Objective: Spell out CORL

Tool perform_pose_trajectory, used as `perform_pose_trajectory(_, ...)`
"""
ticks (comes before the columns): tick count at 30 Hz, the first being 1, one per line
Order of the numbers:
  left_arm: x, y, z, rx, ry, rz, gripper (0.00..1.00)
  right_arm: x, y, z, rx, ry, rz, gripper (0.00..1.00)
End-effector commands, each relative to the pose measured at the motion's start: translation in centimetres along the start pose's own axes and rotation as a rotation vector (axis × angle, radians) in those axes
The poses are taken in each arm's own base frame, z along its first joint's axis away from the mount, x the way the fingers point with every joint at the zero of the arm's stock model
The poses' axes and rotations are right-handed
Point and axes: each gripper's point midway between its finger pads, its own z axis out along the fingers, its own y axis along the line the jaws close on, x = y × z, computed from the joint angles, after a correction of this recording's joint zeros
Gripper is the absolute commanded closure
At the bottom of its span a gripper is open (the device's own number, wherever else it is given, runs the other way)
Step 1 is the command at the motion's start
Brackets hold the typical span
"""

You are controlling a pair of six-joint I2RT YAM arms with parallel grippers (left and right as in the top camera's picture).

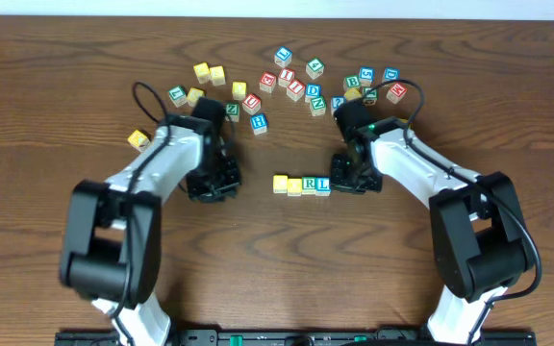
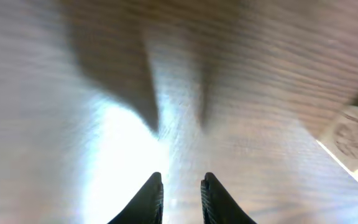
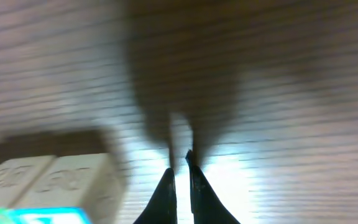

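Four letter cubes stand in a row at mid-table: two yellow-topped cubes (image 1: 280, 183) (image 1: 295, 185), the green R cube (image 1: 310, 185) and the blue L cube (image 1: 323, 185), side by side and touching. My left gripper (image 1: 212, 185) is low over the table to the left of the row, apart from it. In the left wrist view the left gripper (image 2: 180, 177) stands slightly open with only bare wood between its fingers, and a pale cube (image 2: 353, 140) shows at the right edge. My right gripper (image 1: 352, 181) sits just right of the L cube. Seen from the right wrist, the right gripper (image 3: 179, 163) is shut and empty, with the row's cubes (image 3: 55, 180) blurred at lower left.
Several loose letter cubes lie scattered along the back (image 1: 296, 85), with two yellow ones (image 1: 208, 73) at back left. A blue H cube (image 1: 259, 122) sits nearer the row. A lone yellow cube (image 1: 138, 139) lies by the left arm.
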Motion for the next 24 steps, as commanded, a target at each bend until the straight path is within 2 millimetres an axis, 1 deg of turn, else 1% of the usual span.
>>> perform_pose_trajectory(1, -0.1, -1.0, -4.7, 0.048, -0.101, 0.065, 0.78, -0.8, -2.2, -0.3, 0.048, -0.017, 0.055, 0.96)
perform_pose_trajectory(3, 1.3, -1.6, -5.7, 0.058, -0.091, 0.105, 0.78, -1.0, -2.8, -0.4, 0.049, -0.016, 0.073, 0.96)
perform_pose_trajectory(4, 1.9, -1.9, -5.8, 0.056, -0.084, 0.117, 0.78, -1.1, -2.9, -0.4, 0.048, -0.017, 0.078, 0.96)
perform_pose_trajectory(6, 3.1, -2.3, -5.4, 0.046, -0.060, 0.136, 0.79, -1.4, -3.3, -0.4, 0.048, -0.020, 0.089, 0.96)
perform_pose_trajectory(8, 4.4, -2.9, -4.3, 0.028, -0.026, 0.135, 0.81, -1.5, -3.5, -0.4, 0.047, -0.022, 0.098, 0.96)
perform_pose_trajectory(9, 5.3, -3.4, -3.4, 0.016, -0.004, 0.136, 0.89, -1.6, -3.7, -0.5, 0.048, -0.022, 0.104, 0.96)
perform_pose_trajectory(11, 6.1, -4.1, -2.3, 0.006, 0.012, 0.154, 0.91, -1.7, -3.8, -0.5, 0.048, -0.022, 0.108, 0.96)
perform_pose_trajectory(13, 6.8, -5.4, -0.9, 0.005, 0.014, 0.212, 0.91, -1.8, -4.0, -0.5, 0.048, -0.023, 0.113, 0.96)
perform_pose_trajectory(15, 7.0, -6.6, 0.0, 0.014, 0.003, 0.243, 0.92, -1.8, -4.1, -0.5, 0.048, -0.024, 0.117, 0.96)
perform_pose_trajectory(16, 6.8, -7.6, 0.7, 0.025, -0.015, 0.267, 0.91, -1.9, -4.2, -0.5, 0.048, -0.024, 0.119, 0.96)
perform_pose_trajectory(17, 6.6, -8.0, 1.0, 0.030, -0.028, 0.268, 0.91, -1.9, -4.2, -0.5, 0.049, -0.024, 0.120, 0.96)
perform_pose_trajectory(19, 5.8, -8.2, 1.5, 0.009, -0.066, 0.248, 0.92, -1.9, -4.3, -0.5, 0.049, -0.024, 0.120, 0.96)
perform_pose_trajectory(21, 4.9, -7.9, 2.0, -0.024, -0.105, 0.228, 0.93, -1.9, -4.3, -0.5, 0.051, -0.026, 0.120, 0.96)
perform_pose_trajectory(24, 4.7, -7.8, 2.8, -0.029, -0.095, 0.225, 0.92, -1.9, -4.3, -0.5, 0.051, -0.026, 0.120, 0.96)
